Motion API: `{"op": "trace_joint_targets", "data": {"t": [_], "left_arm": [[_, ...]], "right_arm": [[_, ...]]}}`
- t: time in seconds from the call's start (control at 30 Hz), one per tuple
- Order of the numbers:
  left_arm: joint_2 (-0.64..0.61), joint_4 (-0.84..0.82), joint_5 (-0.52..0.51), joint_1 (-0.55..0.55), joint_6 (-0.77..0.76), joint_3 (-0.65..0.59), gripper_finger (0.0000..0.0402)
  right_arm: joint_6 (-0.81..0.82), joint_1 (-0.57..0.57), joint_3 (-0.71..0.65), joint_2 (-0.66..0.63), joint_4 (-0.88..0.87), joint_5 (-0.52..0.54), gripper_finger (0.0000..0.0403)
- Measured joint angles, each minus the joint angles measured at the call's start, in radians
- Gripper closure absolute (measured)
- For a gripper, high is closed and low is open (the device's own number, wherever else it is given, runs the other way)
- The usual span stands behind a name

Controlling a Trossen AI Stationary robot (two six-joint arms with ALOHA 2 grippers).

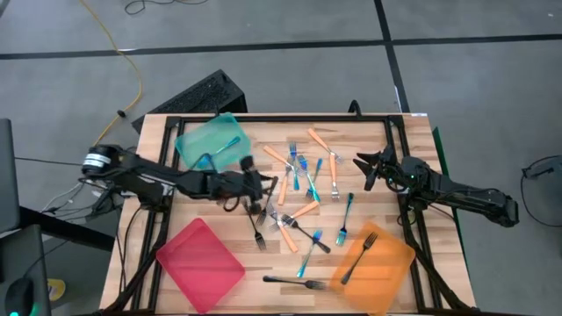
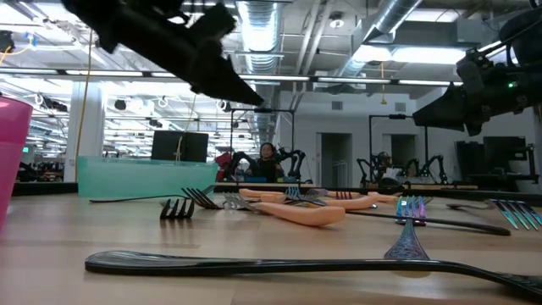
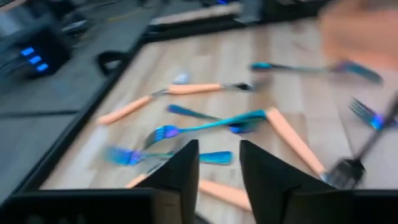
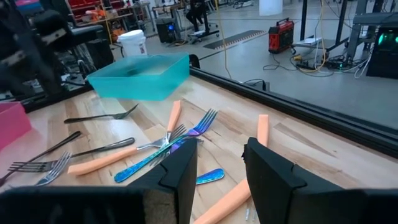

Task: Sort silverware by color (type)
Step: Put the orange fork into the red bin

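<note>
Hovering over mixed silverware (image 1: 303, 197) at bench centre, beside teal tray (image 1: 211, 140): left gripper (image 1: 263, 189), jaws parted, empty. Right gripper (image 1: 367, 168) waits open. Next: descend, pinch one fork.

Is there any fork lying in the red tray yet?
No. In the high view the red tray holds nothing; the forks lie elsewhere.
</note>
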Motion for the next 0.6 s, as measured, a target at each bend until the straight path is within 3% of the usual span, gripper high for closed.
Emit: {"op": "trace_joint_targets", "data": {"t": [0.13,0.27,0.37,0.6], "left_arm": [[0.118,-0.004,0.193,0.001,0.171,0.079,0.0265],[0.213,-0.013,0.479,0.000,0.399,0.149,0.0263],[0.272,-0.070,0.624,-0.005,0.547,0.203,0.0264],[0.383,-0.277,0.690,-0.016,0.741,0.346,0.0264]], "right_arm": [[0.000,0.000,0.000,0.000,0.000,0.002,0.0248],[0.000,0.000,0.000,0.000,0.000,0.002,0.0248],[0.000,0.000,0.000,0.001,0.000,0.002,0.0248],[0.000,0.000,0.000,0.025,0.000,0.002,0.0248]]}}
